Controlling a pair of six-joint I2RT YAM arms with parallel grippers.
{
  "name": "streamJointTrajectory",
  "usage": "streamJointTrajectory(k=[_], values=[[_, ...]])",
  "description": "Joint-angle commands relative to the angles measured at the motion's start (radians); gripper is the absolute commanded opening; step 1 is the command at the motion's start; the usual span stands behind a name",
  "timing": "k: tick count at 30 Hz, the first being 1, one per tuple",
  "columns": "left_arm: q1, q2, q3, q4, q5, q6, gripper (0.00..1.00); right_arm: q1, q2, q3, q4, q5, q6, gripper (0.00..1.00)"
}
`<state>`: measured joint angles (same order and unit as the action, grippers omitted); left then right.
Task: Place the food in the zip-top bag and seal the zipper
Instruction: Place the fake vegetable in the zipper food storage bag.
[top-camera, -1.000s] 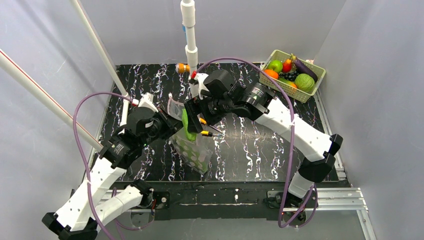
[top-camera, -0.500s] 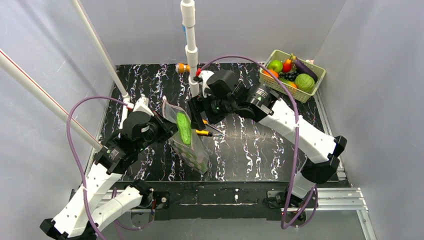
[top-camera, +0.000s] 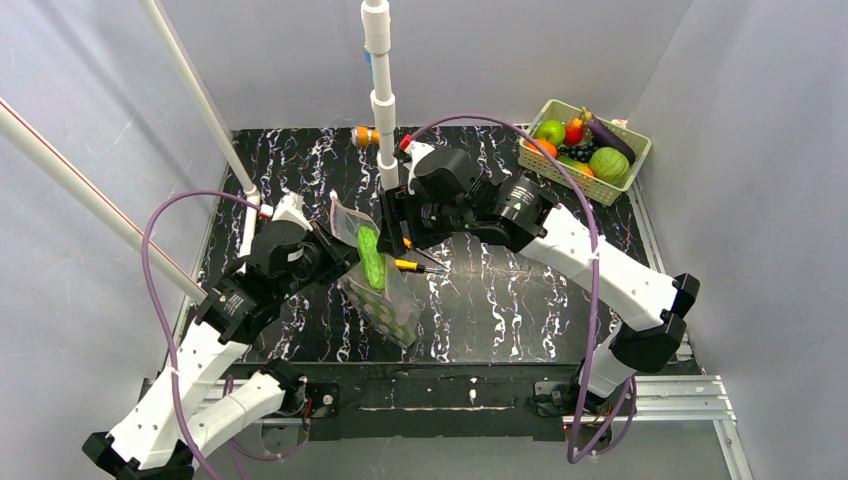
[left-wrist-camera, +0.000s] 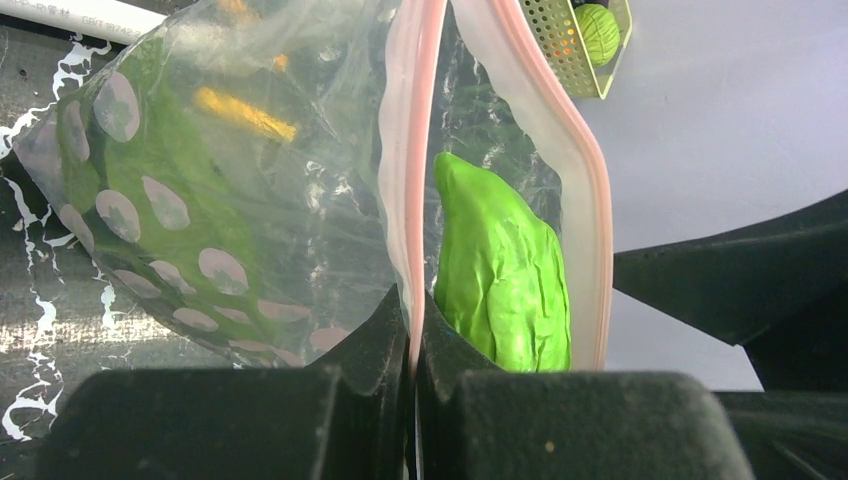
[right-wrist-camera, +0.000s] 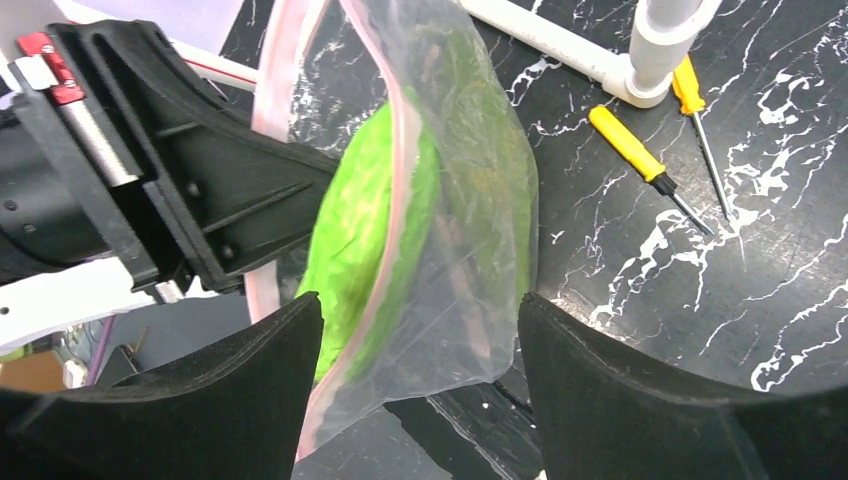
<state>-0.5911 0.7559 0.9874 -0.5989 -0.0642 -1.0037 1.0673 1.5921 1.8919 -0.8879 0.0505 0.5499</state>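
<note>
The zip-top bag (top-camera: 388, 300), clear with mauve dots, hangs over the black table. My left gripper (left-wrist-camera: 412, 300) is shut on one side of its pink zipper (left-wrist-camera: 405, 150); the other side of the mouth (left-wrist-camera: 575, 160) bows away, so the mouth gapes. A long green leafy piece (top-camera: 370, 258) lies in the mouth, partly inside (left-wrist-camera: 500, 260). My right gripper (right-wrist-camera: 420, 300) hovers open just right of the mouth, and the bag's corner (right-wrist-camera: 470, 200) and the leafy piece (right-wrist-camera: 350, 230) show between its fingers untouched. More food fills the basket.
A pale green mesh basket (top-camera: 640, 152) with fruits and an eggplant stands at the back right. Two yellow-handled screwdrivers (right-wrist-camera: 630, 145) lie by the white pipe post (top-camera: 383, 100). Slanted white pipes (top-camera: 190, 90) run along the left.
The green leafy piece still lies in the bag mouth. The right gripper's jaws are narrower. The left grip holds.
</note>
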Motion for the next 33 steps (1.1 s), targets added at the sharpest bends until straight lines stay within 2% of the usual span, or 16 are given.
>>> streamJointTrajectory(k=[1,6,12,14,15,19,24,33], values=[[0.001,-0.005,0.013,0.006,0.01,0.005,0.0,0.017,-0.048,-0.026,0.097,0.027,0.034,0.76],[0.001,-0.006,0.025,0.007,0.011,0.0,0.0,0.023,-0.027,-0.061,0.125,-0.006,0.049,0.6],[0.001,0.006,0.034,-0.004,0.018,0.012,0.0,0.025,-0.032,-0.068,0.154,-0.01,0.038,0.22],[0.0,0.005,0.042,-0.025,0.003,0.022,0.0,0.026,-0.034,-0.06,0.156,-0.014,0.019,0.04],[0.0,0.006,0.051,-0.039,-0.006,0.03,0.0,0.025,-0.035,-0.056,0.156,-0.013,0.007,0.01],[0.0,0.023,0.129,-0.145,-0.053,0.074,0.0,0.025,-0.051,-0.03,0.166,0.027,-0.053,0.01],[0.001,0.028,0.251,-0.206,-0.03,0.104,0.0,0.027,-0.059,0.013,0.196,-0.027,-0.104,0.01],[0.0,0.01,0.094,-0.098,0.002,0.046,0.0,0.027,-0.06,-0.087,0.268,-0.073,-0.107,0.01]])
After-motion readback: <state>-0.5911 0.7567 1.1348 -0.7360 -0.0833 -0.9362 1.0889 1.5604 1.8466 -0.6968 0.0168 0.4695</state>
